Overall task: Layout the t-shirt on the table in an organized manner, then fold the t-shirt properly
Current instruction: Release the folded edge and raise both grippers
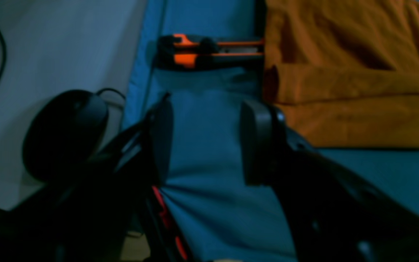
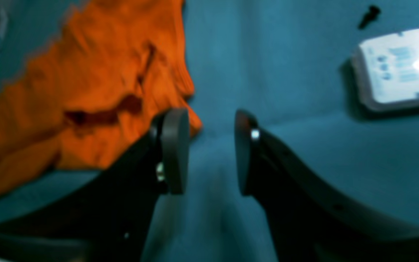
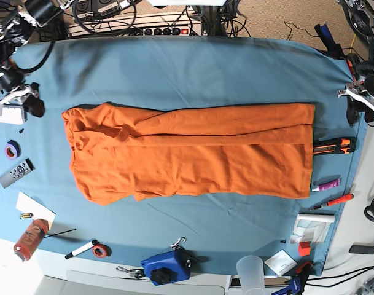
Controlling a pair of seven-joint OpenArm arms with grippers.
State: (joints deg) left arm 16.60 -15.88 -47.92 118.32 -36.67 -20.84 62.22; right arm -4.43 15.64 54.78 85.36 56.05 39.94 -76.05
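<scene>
With both sleeve-side folds laid in, the t-shirt [image 3: 193, 157] lies as a long band across the middle of the table [image 3: 174, 67], and the left gripper [image 1: 206, 142] and right gripper [image 2: 211, 151], both spread and empty beside its ends, should next pinch matching corners squarely for an even crosswise fold.

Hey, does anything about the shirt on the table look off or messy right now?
Yes. The shirt lies flat along the table, but its hem end covers part of an orange-and-black tool, and the collar end is bunched and creased. Both grippers are open and off the cloth.
</scene>
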